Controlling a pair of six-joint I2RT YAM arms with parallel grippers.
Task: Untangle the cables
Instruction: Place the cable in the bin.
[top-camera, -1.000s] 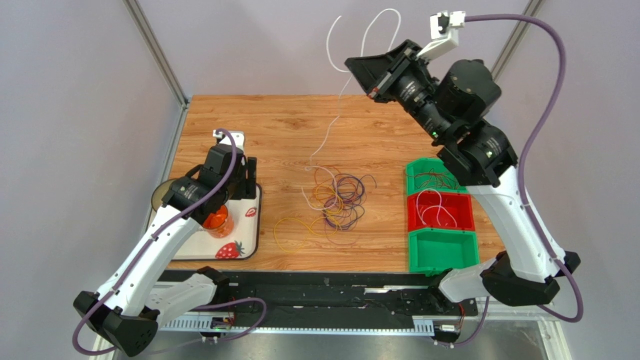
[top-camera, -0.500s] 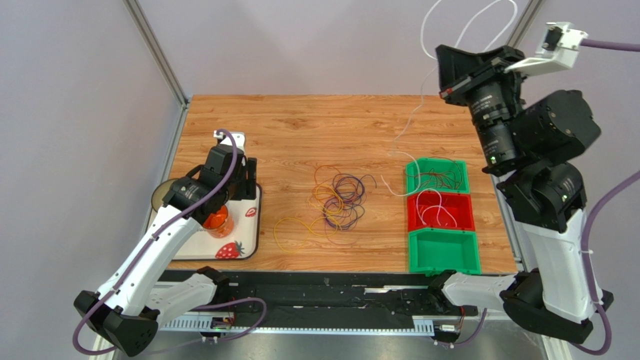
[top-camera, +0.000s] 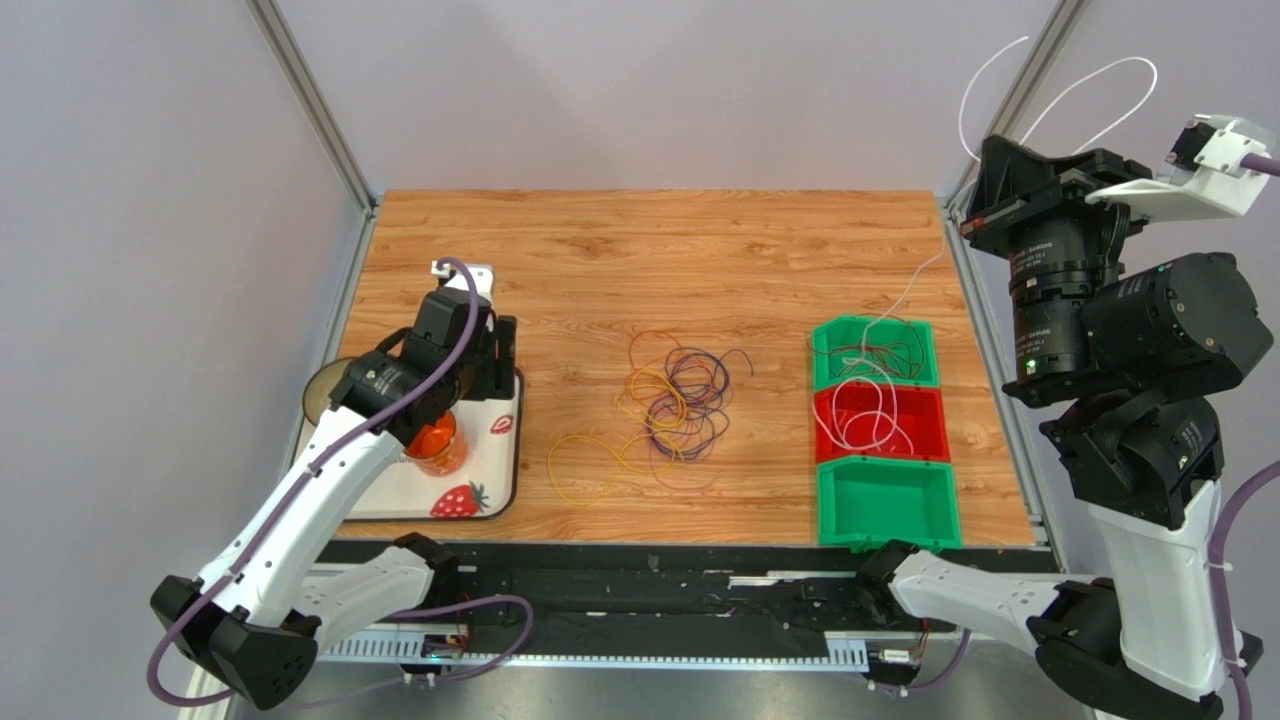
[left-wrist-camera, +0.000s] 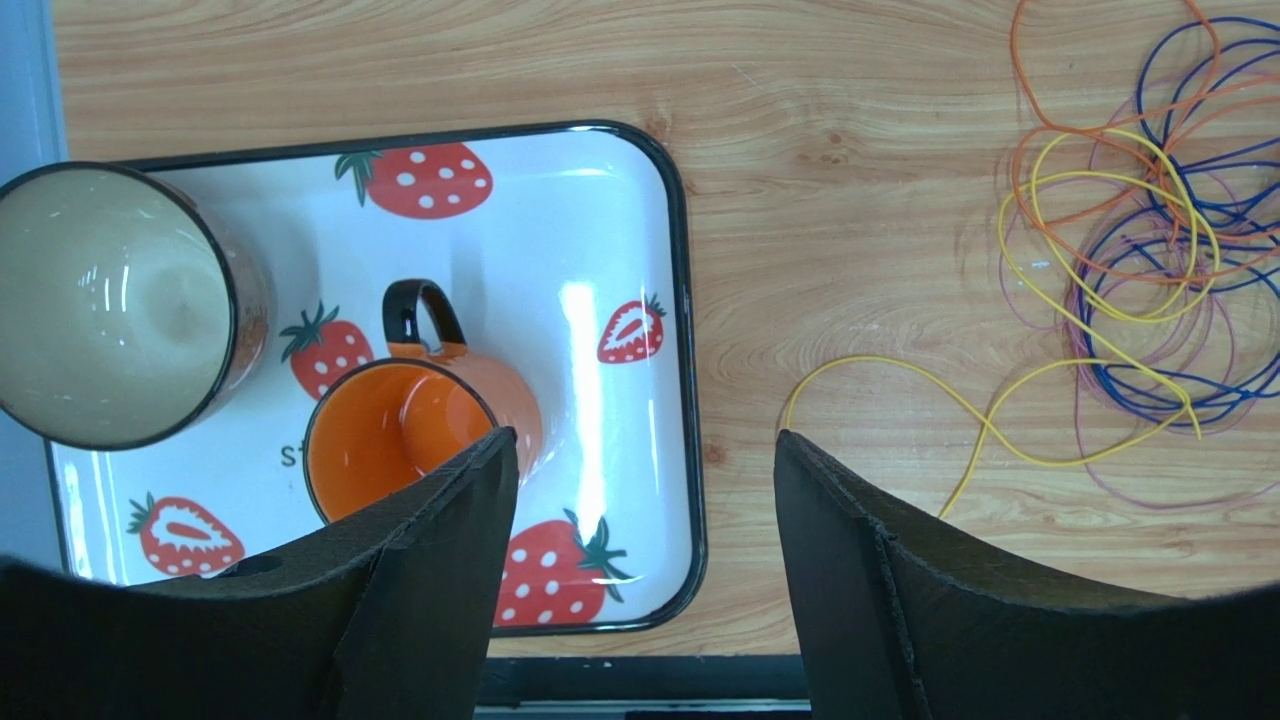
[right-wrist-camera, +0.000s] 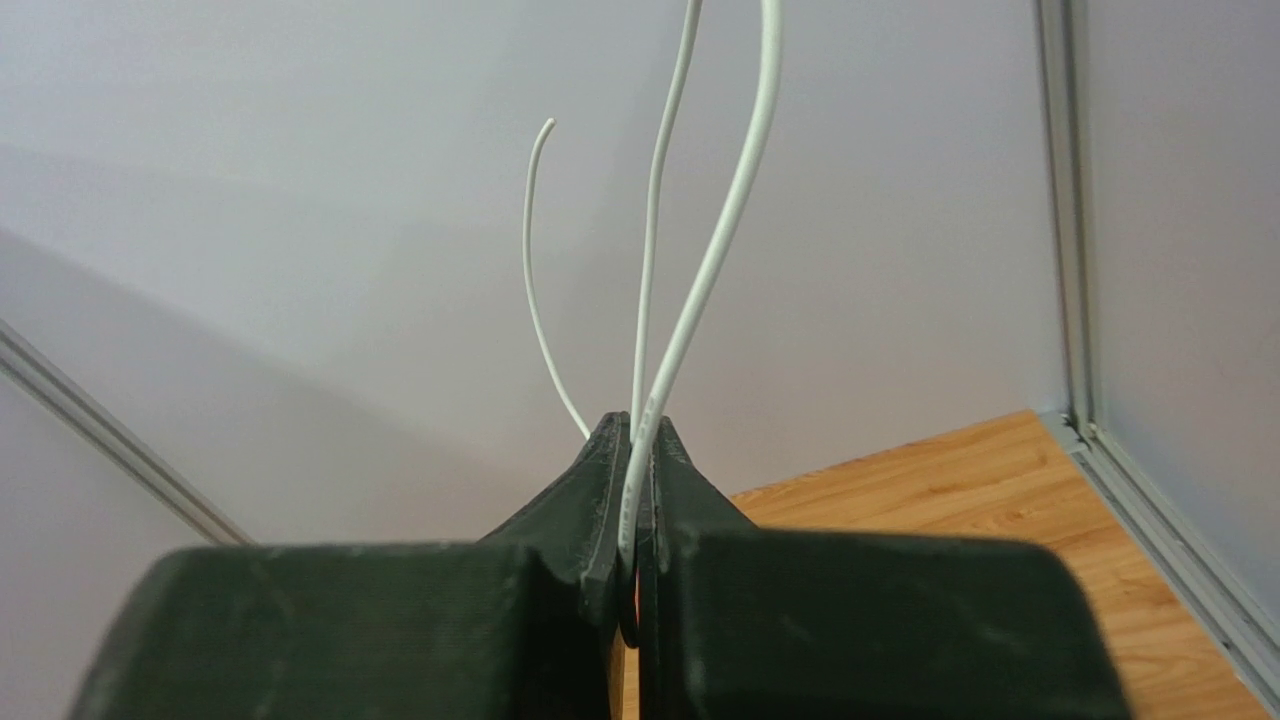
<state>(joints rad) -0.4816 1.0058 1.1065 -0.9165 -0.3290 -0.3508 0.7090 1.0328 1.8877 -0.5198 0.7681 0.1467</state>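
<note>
Right gripper pinching a white cable high over the table's far right corner.
Its jaws are pressed together on the strand, which trails down to the green bin by the right edge. The other cables lie tangled mid-table. The left gripper hangs spread above the strawberry tray at the left edge.

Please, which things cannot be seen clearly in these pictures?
Right wrist view: the white cable runs past the top edge, loop cut off.
Left wrist view: the tangle is cut by the right edge.
Top view: the cup is half hidden under the left arm; the tangle's crossings are too thin to read.
</note>
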